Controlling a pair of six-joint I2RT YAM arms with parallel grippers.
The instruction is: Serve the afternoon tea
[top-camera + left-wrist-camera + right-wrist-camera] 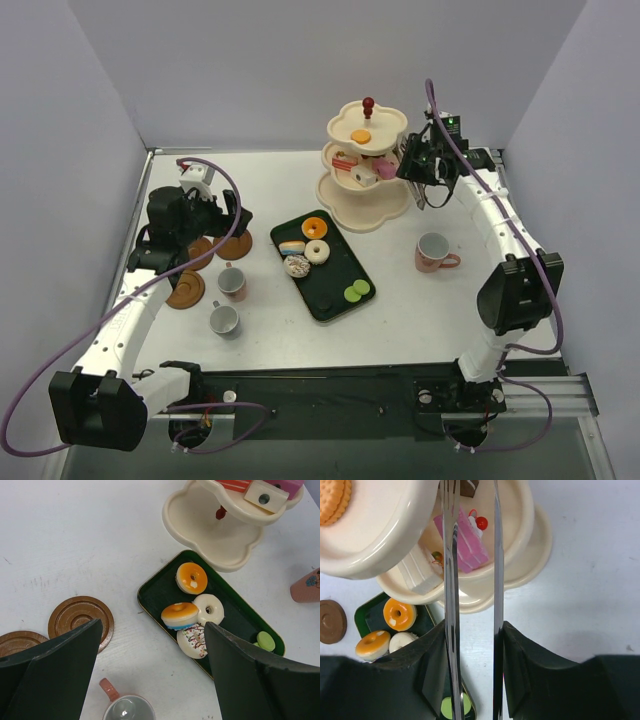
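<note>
The cream three-tier stand (392, 212) with a red knob stands at the back; it holds an orange macaron (361, 136) on top and cake slices on the middle tier. My right gripper (413, 162) is beside the middle tier, shut on the metal tongs (451, 580). In the right wrist view the tong arms stand apart on either side of a pink cake slice (462, 542); contact is unclear. My left gripper (226, 214) is open and empty above the brown saucers (234, 244). Two cups (232, 283) stand at the left, and a pink cup (435, 252) at the right.
The dark green tray (330, 285) lies in the middle with several donuts (192, 577) and green macarons (356, 291). A third saucer (185, 290) lies near the left cups. Grey walls close in the table at the left, back and right.
</note>
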